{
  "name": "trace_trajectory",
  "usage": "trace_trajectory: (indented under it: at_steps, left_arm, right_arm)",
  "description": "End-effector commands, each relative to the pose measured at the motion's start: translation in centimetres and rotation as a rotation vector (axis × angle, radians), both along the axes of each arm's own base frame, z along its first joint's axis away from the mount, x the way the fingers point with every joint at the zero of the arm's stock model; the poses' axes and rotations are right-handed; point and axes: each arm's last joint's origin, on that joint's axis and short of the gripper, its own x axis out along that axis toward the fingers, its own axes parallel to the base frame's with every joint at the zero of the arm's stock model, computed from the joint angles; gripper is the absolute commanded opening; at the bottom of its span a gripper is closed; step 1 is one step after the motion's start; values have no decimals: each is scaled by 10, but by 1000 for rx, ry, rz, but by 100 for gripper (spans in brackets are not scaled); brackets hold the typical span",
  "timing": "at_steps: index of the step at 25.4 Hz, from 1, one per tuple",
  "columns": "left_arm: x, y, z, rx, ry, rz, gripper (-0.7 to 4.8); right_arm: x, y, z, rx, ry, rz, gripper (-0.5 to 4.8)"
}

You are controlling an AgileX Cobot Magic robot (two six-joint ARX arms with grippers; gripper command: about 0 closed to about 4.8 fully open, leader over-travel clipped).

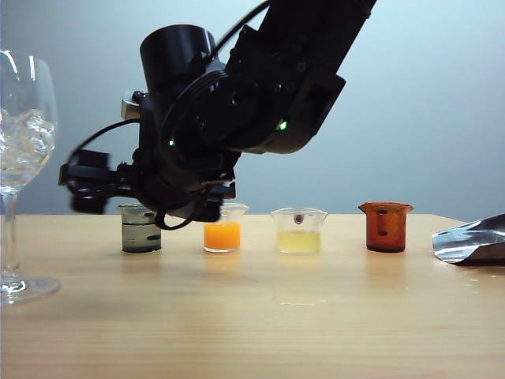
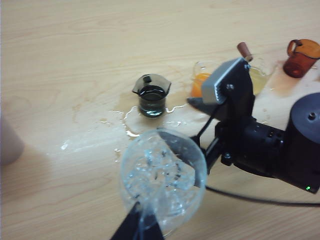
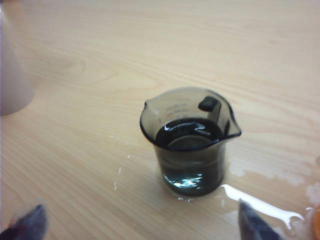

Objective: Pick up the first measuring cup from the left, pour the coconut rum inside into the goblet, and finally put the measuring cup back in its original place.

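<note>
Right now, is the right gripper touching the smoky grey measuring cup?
Apart. In the right wrist view the measuring cup stands alone on the table, with bare wood between it and each fingertip of the open right gripper.

Right gripper (image 3: 140, 222) fingers (image 3: 252, 222) spread, measuring cup (image 3: 189, 142) just ahead untouched; bare bench (image 3: 150, 45) beyond; orange-liquid cup (image 1: 222, 230) crowding one side.

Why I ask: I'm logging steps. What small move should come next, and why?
Probably ease the open right pincer forward until it flanks the cup, then close. The cup stands on the wet table with liquid in it, just ahead of the fingertips, not yet between them. The left pincer sits at the goblet, on the left.
</note>
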Motion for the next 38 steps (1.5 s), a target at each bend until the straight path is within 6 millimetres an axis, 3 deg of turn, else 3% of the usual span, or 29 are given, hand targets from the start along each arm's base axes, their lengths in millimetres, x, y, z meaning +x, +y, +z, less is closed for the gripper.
trace_trajectory:
  at_steps: [1,5,11,27,38]
  left_arm:
    - [-1,1,2,7,-7,8,-5]
    - [-2,0,1,8,0,4,-5]
    - [-4,0,-1,14,29,-6,-5]
    - [-7,0,-2,15,32,-8,-5]
    - [-8,1,-3,20,44,-4,-5]
  right_arm:
    - [3,6,-9,1,1,-1,479]
    - [10,13,-18,-2,3,-8,479]
    - [31,27,-14,37,-31,-40,479]
    - [65,40,-15,16,39,-90,479]
    - [72,38,-28,31,83,-119,479]
